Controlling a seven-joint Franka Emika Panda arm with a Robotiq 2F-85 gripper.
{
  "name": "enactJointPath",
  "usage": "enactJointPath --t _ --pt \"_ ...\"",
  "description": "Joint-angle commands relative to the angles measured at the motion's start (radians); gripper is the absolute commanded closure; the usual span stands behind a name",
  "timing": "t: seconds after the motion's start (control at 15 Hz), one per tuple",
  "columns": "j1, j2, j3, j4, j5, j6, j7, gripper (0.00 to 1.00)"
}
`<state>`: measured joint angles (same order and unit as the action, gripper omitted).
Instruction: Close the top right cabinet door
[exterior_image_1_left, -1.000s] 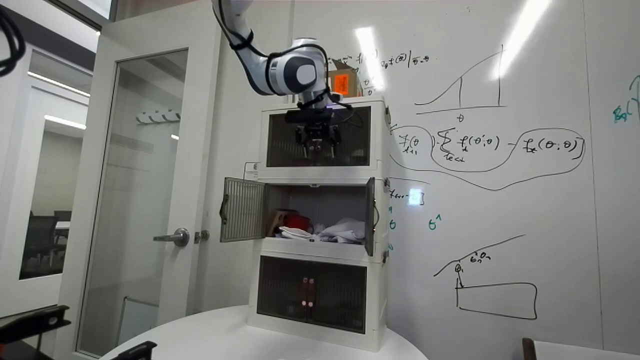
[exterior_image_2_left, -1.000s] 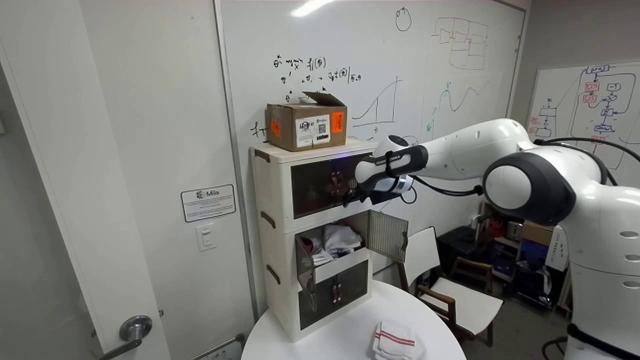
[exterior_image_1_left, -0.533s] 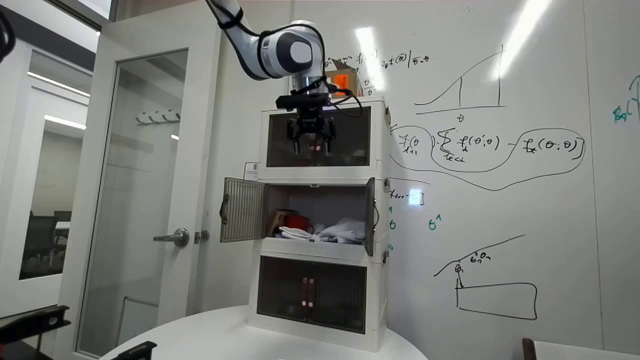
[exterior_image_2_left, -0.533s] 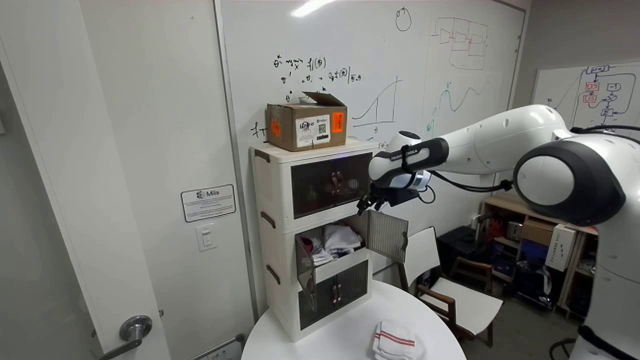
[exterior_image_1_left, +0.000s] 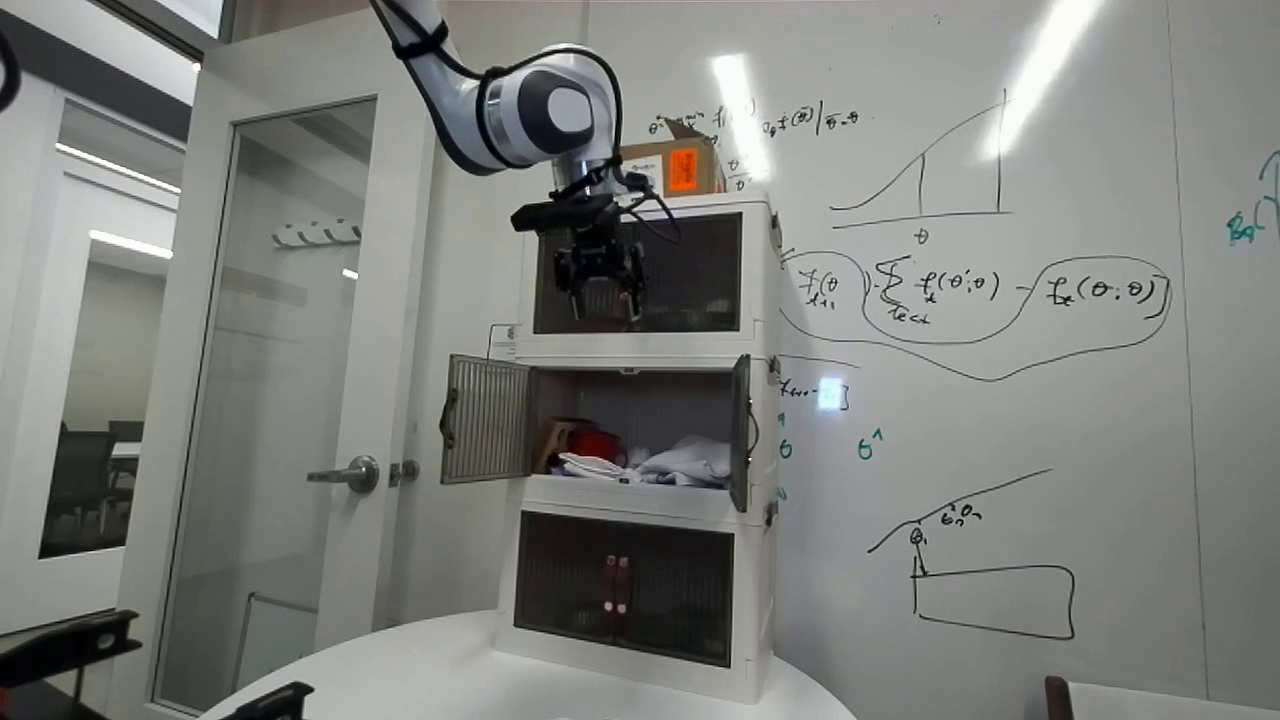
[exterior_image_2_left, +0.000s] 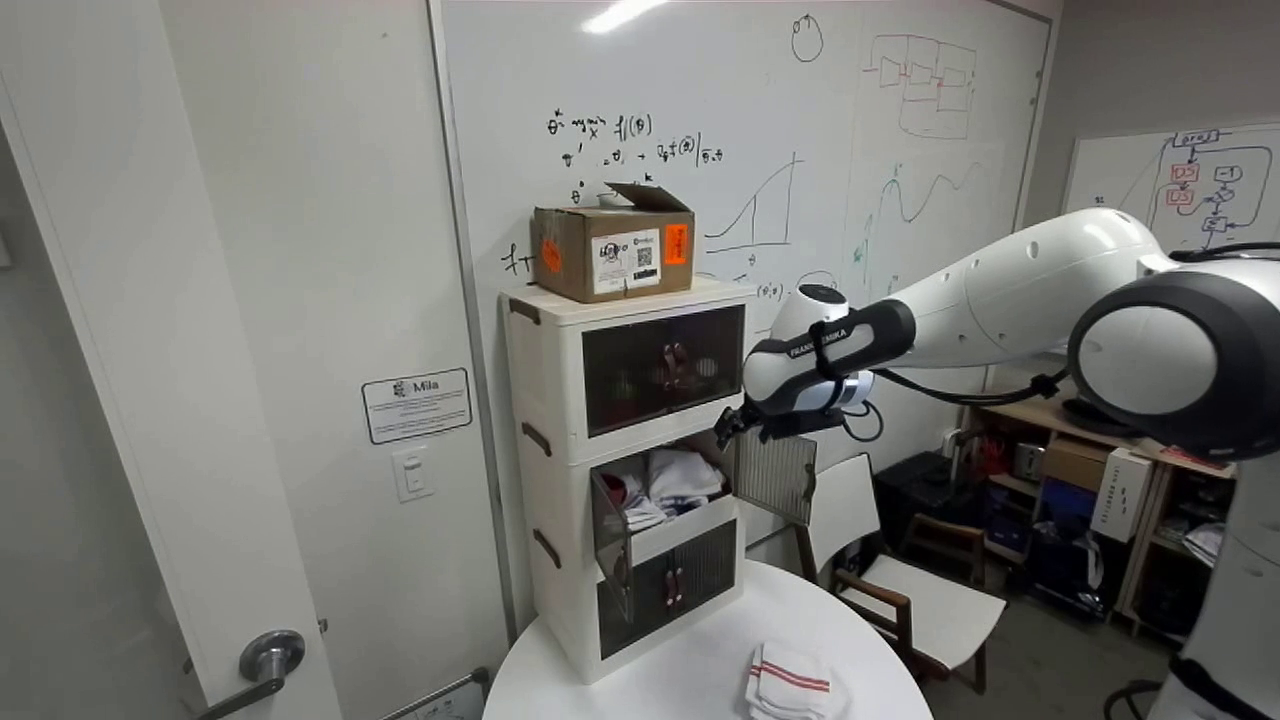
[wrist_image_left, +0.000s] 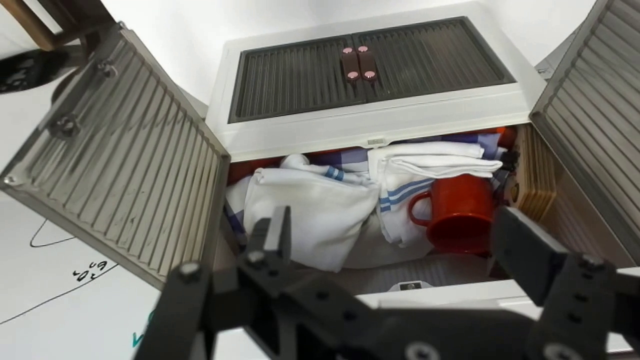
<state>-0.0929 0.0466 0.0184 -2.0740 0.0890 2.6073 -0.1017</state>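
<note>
The top right cabinet door (exterior_image_1_left: 700, 270) is a dark tinted pane in a white frame. It looks shut, flush with its left neighbour in the top tier, and it also shows shut in an exterior view (exterior_image_2_left: 712, 350). It is out of view in the wrist view. My gripper (exterior_image_1_left: 606, 308) hangs in front of the left half of the top tier, fingers down and apart from the cabinet (exterior_image_2_left: 555, 400). In an exterior view the gripper (exterior_image_2_left: 732, 428) is beside the middle tier's opening. In the wrist view its fingers (wrist_image_left: 395, 235) are spread wide with nothing between them.
The middle tier's left door (exterior_image_1_left: 487, 420) and right door (exterior_image_1_left: 740, 435) stand open, sticking out. Inside lie white towels (wrist_image_left: 315, 215) and a red mug (wrist_image_left: 457, 210). The bottom tier doors (wrist_image_left: 370, 65) are shut. A cardboard box (exterior_image_2_left: 615, 250) sits on top. A folded towel (exterior_image_2_left: 790, 682) lies on the table.
My gripper has backed away from the top doors and come a little lower. In an exterior view it has moved left. The doors have not moved.
</note>
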Motion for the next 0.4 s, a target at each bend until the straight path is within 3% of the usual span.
enactJointPath --t 0.0,0.33 --pt "0.021 0.000 -0.018 0.002 -0.002 -0.003 0.002 0.00" --pt "0.020 0.003 -0.025 0.005 -0.002 -0.003 0.000 0.00"
